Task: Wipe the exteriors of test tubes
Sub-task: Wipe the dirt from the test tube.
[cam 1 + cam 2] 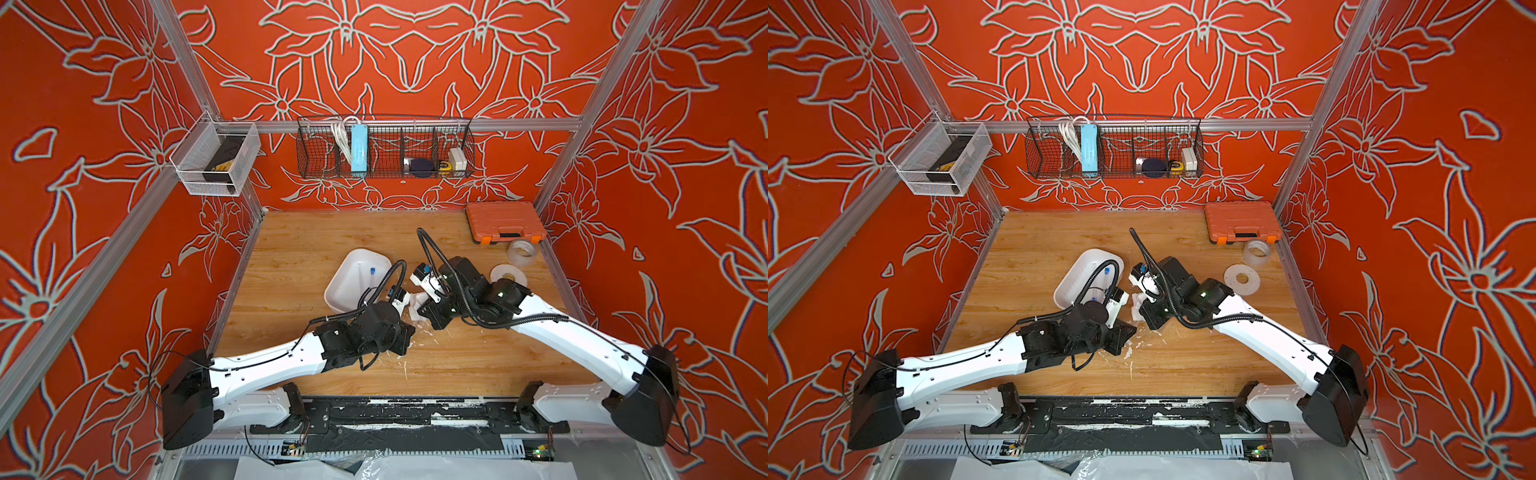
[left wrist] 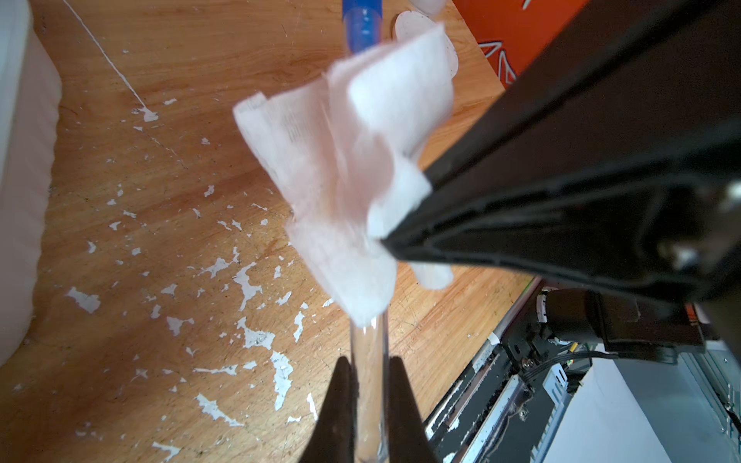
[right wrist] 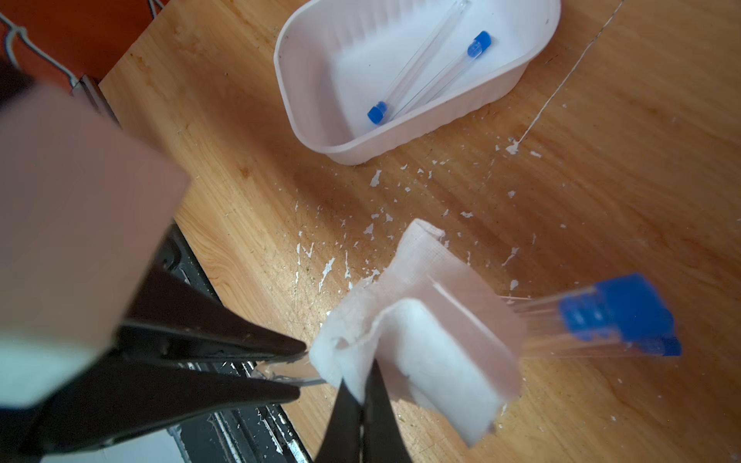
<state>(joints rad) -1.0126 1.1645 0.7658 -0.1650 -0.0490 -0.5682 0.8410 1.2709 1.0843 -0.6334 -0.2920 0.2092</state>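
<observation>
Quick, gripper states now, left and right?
Left gripper: shut on a blue-capped test tube.
Right gripper: shut on a white tissue folded around that tube.

Overhead pair, wrist close-ups, shared tabletop

Left arm and right arm: glossy white link shells dotted with small dark screw holes; bulky black housings at shoulders, elbows, wrists. Black corrugated conduit looped over each wrist, thin black wire clipped along each white link. Small green light on right wrist housing. Left gripper: two slim black fingers, tapering to points.
</observation>
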